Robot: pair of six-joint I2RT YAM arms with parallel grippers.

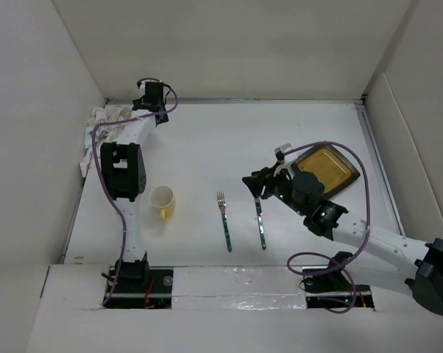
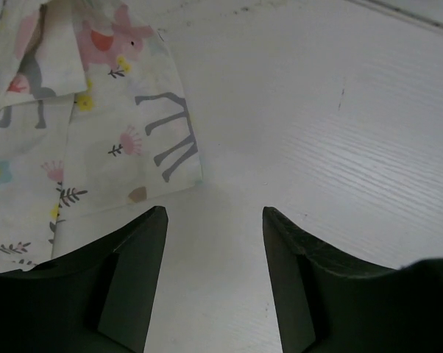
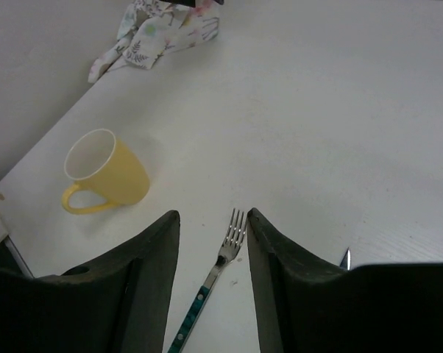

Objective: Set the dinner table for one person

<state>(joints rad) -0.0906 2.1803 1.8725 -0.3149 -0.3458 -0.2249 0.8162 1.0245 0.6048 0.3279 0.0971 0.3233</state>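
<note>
Right gripper (image 3: 212, 215), jaws stood spread, empty, dinner table (image 1: 207, 147) lay beneath, left gripper (image 2: 214, 209) likewise spread, over its far-left corner by cloth (image 2: 96, 110).

I see the dinner table (image 1: 207, 140): plain white top w/ faint ribbing, walled by white panels. Ahead & left of my L gripper (image 2: 214, 217) the cloth mat (image 2: 96, 110) lies crumpled on the tabletop, animal & flower print up, its edge just past the left finger (image 2: 133, 250). Below my R gripper (image 3: 213, 217) the fork (image 3: 223, 256) lies flat, tines showing between the fingers (image 3: 151, 257), teal handle running back under it. The knife (image 3: 346, 259) lies just right of it, approx parallel; only its tip shows on the wrist cam. Ahead-left of the R gripper a yellow mug (image 3: 104, 173) stands upright, well apart from the fork. Behind the R gripper an amber plate (image 1: 332, 169) sits on the top, partly hidden on the top cam.
</note>
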